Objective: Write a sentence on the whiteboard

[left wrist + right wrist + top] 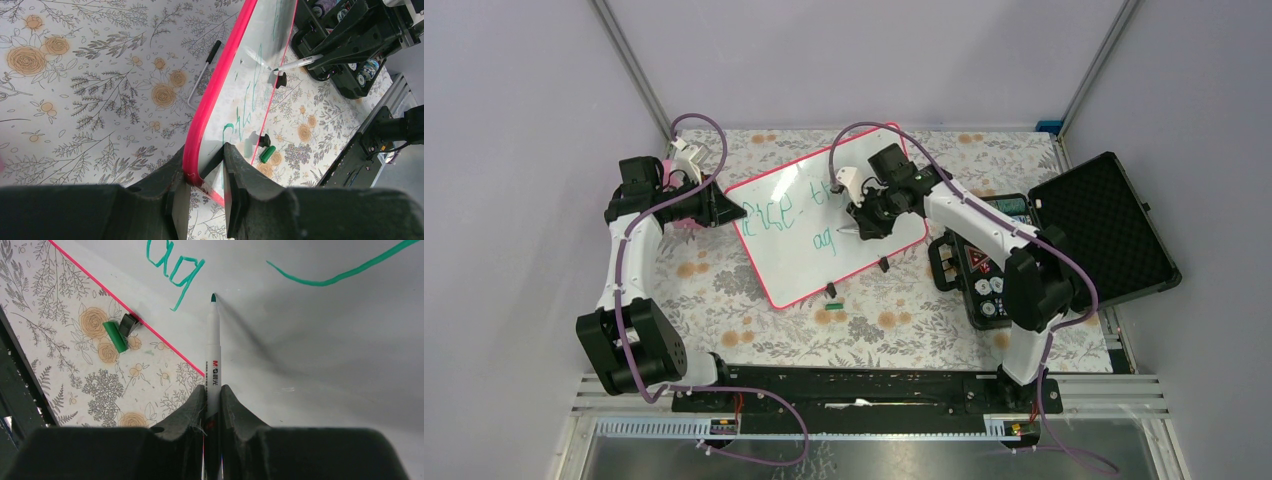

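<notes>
The whiteboard (pixel 824 235) with a pink-red frame lies tilted at the middle of the table. Green-teal handwriting (pixel 786 213), the sentence, runs across it, with "ag" (pixel 176 266) on a lower line. My left gripper (pixel 724 207) is shut on the whiteboard's left corner (pixel 192 165), one finger on each face. My right gripper (pixel 864 222) is shut on a white marker (pixel 213 350) whose green tip (pixel 213 297) sits at the board surface just right of "ag". The marker also shows in the left wrist view (pixel 297 63).
A green marker cap (pixel 831 291) and a small black piece (pixel 883 264) lie on the floral cloth by the board's near edge. An open black foam-lined case (pixel 1104 225) stands at the right. A thin black-tipped rod (pixel 202 75) lies beneath the board.
</notes>
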Available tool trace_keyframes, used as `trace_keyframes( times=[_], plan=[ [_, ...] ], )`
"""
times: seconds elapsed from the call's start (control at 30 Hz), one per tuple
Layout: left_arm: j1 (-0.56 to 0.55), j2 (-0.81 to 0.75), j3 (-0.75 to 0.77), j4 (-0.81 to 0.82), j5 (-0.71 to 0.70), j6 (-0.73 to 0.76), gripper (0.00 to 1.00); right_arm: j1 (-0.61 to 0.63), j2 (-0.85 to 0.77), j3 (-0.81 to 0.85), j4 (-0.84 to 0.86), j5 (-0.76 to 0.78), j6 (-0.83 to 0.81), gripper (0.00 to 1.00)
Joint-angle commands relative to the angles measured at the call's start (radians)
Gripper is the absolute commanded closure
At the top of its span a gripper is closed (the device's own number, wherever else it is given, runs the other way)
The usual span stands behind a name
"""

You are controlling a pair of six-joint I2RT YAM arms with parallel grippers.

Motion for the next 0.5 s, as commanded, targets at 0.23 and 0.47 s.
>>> trace_keyframes(
  times=[0.23, 0.47],
  plan=[
    [-0.009, -0.033, -0.012, 0.030, -0.031, 0.062, 1.00, 0.021, 0.029, 0.071, 0.014, 0.016, 0.003, 1.00],
    [-0.009, -0.034, -0.014, 0.030, -0.035, 0.064, 1.00, 0.036, 0.030, 0.055, 0.013, 0.020, -0.002, 1.00]
  ],
)
